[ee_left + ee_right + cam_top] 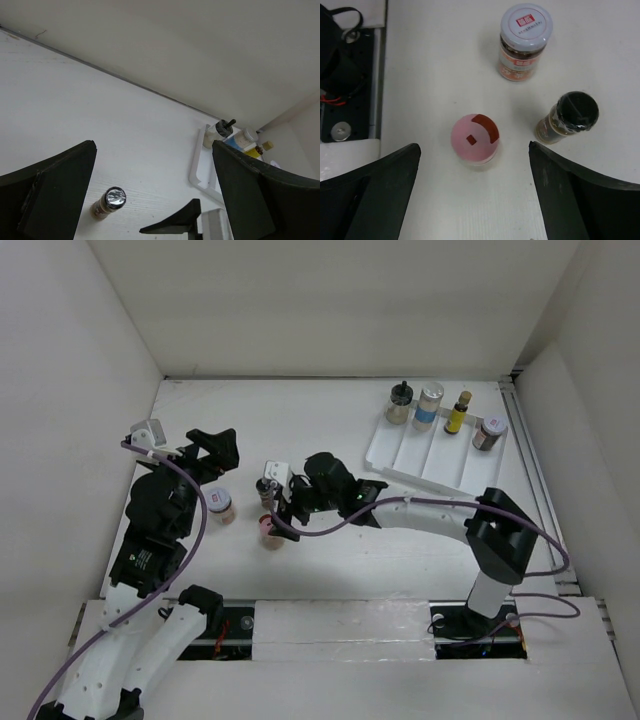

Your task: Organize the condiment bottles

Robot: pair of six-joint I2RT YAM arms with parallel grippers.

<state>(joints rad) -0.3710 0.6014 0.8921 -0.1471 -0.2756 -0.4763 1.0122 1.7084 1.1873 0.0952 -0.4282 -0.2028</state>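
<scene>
Fingers [50, 195] of the left gripper [210, 452] stand wide apart and hold nothing, hanging above the table [320, 415] at its left side. No fault is expected there unless this arm swings rightward into its neighbour's reach. Just right of it stands the white-lidded jar [525, 40]. Its lid carries a red block with white characters and its label a red band, neither legible. Next stands the pink-lidded jar [475, 139], upright and loose on the table, its lid marked only by a red-brown arc and a small square, with no writing. The right gripper [474, 147] hovers directly over it, fingers [580, 195] spread wide and gripping nothing. The small dark bottle [568, 116] stands near one of those fingers. Judged risk: a descent drifting that way tips it, and a toppled bottle may roll. A grip taken high on the smooth round lid may slip, and an off-centre closure may shove the jar aside rather than seize it. Further right, the white divided tray [415, 455] holds four upright at its far end: the black-capped pale bottle [400, 403], the silver-lidded blue-labelled jar [430, 406], the slim yellow bottle [458, 413] and a second red-marked jar [490, 432]. Their labels are too small to read. A careless delivery could knock this row.
</scene>
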